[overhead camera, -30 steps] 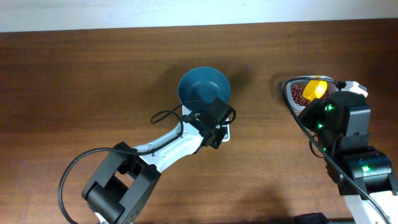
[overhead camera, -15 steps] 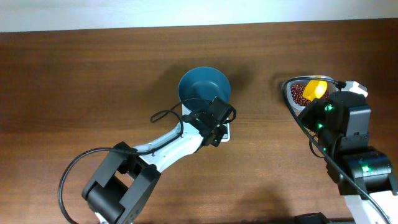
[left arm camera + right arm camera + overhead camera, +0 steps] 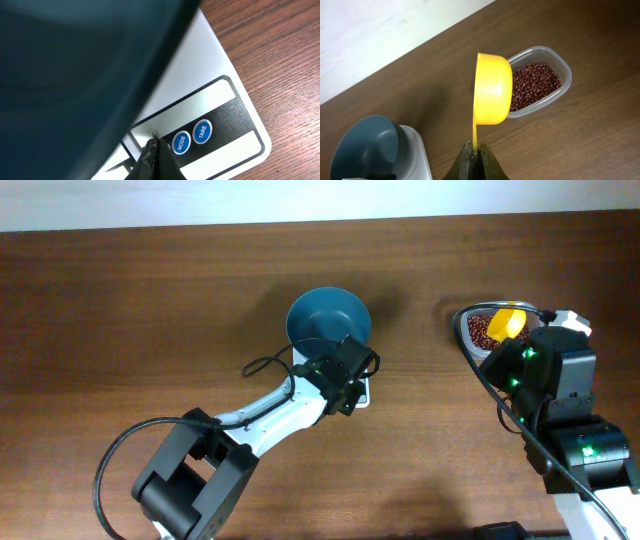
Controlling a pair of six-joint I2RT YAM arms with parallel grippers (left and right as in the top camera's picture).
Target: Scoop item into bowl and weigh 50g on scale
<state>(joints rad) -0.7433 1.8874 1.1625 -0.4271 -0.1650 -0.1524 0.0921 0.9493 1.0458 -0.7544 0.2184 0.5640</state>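
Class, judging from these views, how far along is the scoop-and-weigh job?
Done: the bowl sits on the scale and looks empty.
In hand: the left fingers, pressed together, point at the scale's panel beside the MODE button. The right fingers grip the yellow scoop by its handle above the tub of beans.
Left: scooping beans into the bowl and reaching 50g. No reading is visible.

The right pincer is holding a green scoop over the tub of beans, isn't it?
Not quite. The scoop is yellow, not green, as the right wrist view shows. The right pincer does hold it by its handle over the tub of beans.
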